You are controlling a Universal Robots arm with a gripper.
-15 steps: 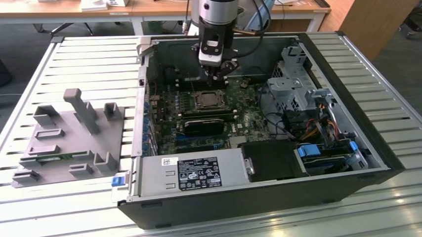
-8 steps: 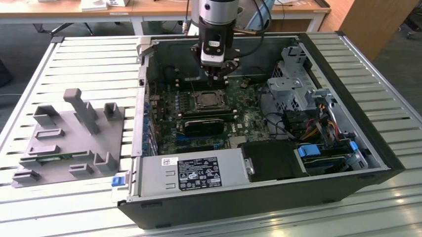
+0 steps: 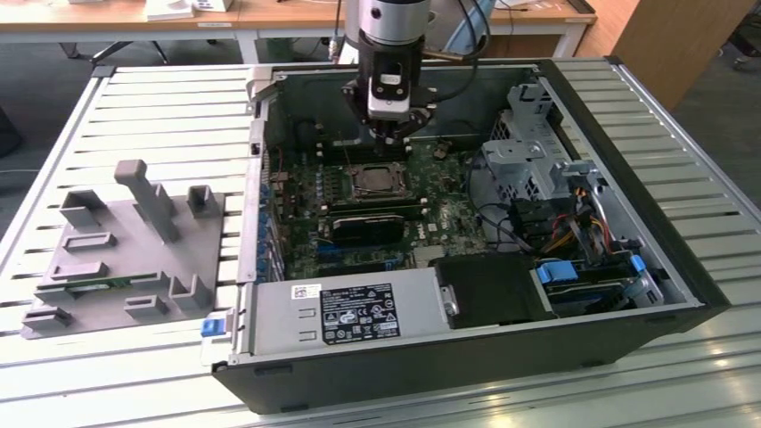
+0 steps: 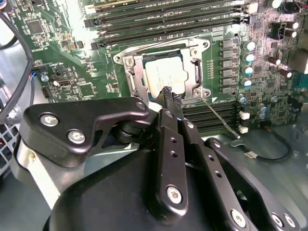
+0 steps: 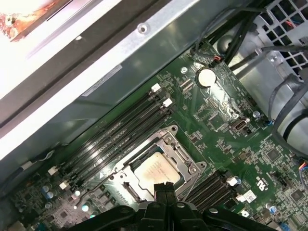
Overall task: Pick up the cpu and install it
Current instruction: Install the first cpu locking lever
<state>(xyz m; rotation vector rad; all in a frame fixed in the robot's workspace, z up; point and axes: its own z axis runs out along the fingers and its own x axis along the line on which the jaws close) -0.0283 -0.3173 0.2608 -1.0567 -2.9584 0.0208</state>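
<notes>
Clerk: Item one, the cpu (image 4: 165, 77). Appearance?
Checker: Flat square chip, pale silver-grey metal top, thin darker rim.
Clerk: Location?
Checker: Lying flat in the metal socket frame (image 4: 129, 72) on the green motherboard (image 5: 231, 139), between two banks of black memory slots (image 5: 120, 130). All of it sits inside the open computer case (image 3: 666, 267) on the slatted worktop (image 3: 155, 98).
Clerk: Item two, the arm (image 3: 387, 27). Pose?
Checker: Upright, reaching down into the case. Its claw (image 3: 391, 138) hangs above the socket, tips pointing down. In both wrist views the fingertips (image 5: 159, 190) overlap one edge of the chip; contact cannot be told.
Clerk: Claw state?
Checker: Clenched, the two fingers pressed together, nothing between them.
Clerk: Other stock?
Checker: Grey moulded holder (image 3: 119, 241) on the worktop, at the exterior view's left of the case, well apart from the claw.
</notes>
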